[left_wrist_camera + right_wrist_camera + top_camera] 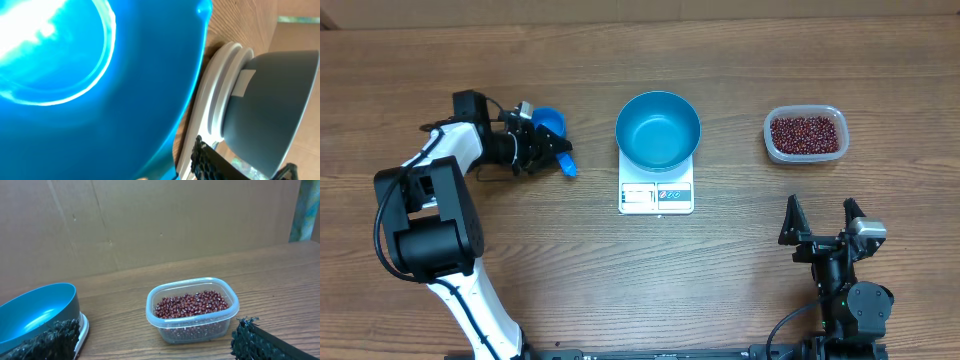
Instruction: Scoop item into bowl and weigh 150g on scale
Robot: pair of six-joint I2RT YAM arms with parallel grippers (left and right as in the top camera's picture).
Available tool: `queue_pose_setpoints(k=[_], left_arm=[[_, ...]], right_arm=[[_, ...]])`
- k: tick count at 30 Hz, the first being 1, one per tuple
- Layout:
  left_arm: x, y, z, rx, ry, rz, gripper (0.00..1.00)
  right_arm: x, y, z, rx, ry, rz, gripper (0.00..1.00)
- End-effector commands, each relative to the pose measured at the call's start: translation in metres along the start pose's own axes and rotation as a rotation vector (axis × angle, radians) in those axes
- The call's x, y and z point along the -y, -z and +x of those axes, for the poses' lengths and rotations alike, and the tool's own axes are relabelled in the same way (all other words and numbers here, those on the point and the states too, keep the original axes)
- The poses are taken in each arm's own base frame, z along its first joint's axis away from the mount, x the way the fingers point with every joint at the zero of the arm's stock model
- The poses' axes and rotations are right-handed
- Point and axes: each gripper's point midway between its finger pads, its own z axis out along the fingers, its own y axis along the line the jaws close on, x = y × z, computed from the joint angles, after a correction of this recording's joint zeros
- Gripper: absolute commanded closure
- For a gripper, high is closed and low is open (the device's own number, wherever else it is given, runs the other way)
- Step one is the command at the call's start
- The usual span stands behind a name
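Observation:
The blue bowl (657, 130) stands on the small white scale (656, 197) at the table's middle; it holds nothing. The item, dark red-brown beans (807, 133), fills a clear plastic tub (774, 147) at the right. A small blue scoop (550, 122) lies left of the bowl, and my left gripper (542, 143) is part open around its handle. In the left wrist view the scoop (75, 75) fills most of the picture, with one fingertip (205, 160) beside it. My right gripper (823, 222) stands open near the front right, holding nothing, with the tub (192, 325) ahead of it.
The left wrist view shows the bowl's grey outer wall (270, 100) and the scale's rim (215, 100) just past the scoop. A cardboard wall (150, 225) backs the table. Bare wood lies between the scale and the tub.

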Motion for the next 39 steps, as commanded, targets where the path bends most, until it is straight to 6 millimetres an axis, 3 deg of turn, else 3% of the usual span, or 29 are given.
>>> queue_pose_setpoints(k=[1, 11, 17, 32, 39], left_arm=[[-0.002, -0.006, 0.001, -0.003, 0.021, -0.016, 0.55], [-0.002, -0.006, 0.002, -0.005, 0.023, -0.016, 0.71], [-0.002, -0.006, 0.002, -0.008, 0.025, -0.013, 0.75], [-0.008, 0.002, 0.003, -0.007, 0.044, -0.017, 0.79], [-0.015, 0.01, -0.002, 0.018, 0.032, -0.017, 0.71]], right_arm=[[0.002, 0.0, 0.002, 0.004, 0.004, 0.008, 0.0], [0.002, 0.0, 0.002, 0.004, 0.004, 0.008, 0.0], [0.002, 0.0, 0.002, 0.004, 0.004, 0.008, 0.0], [0.002, 0.0, 0.002, 0.004, 0.004, 0.008, 0.0], [0.002, 0.0, 0.002, 0.004, 0.004, 0.008, 0.0]])
